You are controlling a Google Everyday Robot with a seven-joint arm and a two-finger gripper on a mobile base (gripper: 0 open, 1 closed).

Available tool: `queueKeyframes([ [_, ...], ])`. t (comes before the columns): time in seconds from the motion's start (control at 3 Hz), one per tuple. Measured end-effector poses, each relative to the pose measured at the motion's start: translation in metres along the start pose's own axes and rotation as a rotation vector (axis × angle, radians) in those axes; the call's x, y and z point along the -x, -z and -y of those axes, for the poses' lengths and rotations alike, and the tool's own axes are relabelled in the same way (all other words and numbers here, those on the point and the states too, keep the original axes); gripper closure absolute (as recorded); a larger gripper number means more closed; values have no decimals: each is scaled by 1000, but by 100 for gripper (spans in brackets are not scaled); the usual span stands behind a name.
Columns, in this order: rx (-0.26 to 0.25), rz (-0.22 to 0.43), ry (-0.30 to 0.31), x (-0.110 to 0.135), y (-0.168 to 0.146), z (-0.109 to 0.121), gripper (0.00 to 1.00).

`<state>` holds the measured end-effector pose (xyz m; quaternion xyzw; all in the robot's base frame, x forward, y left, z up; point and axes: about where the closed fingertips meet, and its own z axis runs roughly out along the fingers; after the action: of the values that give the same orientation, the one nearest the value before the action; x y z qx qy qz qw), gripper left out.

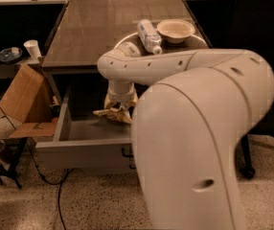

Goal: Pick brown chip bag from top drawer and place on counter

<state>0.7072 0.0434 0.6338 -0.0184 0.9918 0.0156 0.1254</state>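
The top drawer (82, 147) stands pulled open below the counter (103, 28). My gripper (120, 104) reaches straight down into the drawer from the white arm and is closing on the brown chip bag (112, 114). The bag is crumpled and tan, bunched around the gripper's tip near the drawer's middle. Its right part is hidden behind my arm's large white shell.
A clear plastic bottle (149, 35) lies on the counter beside a cream bowl (175, 30). An open cardboard box (24, 97) leans against the drawer's left side. A white cup (32, 48) stands on a low shelf at the left. A chair base (266, 147) is at the right.
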Motion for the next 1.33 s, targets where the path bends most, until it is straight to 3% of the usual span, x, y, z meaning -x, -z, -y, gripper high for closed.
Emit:
queueKeyframes([
  [0.33, -27, 24, -55, -8, 14, 25, 73],
  [0.67, -63, 77, -92, -18, 51, 55, 96],
  [1.0, -111, 110, -71, -27, 102, 78, 100],
  [1.33, -182, 108, 24, -45, 158, 91, 100],
])
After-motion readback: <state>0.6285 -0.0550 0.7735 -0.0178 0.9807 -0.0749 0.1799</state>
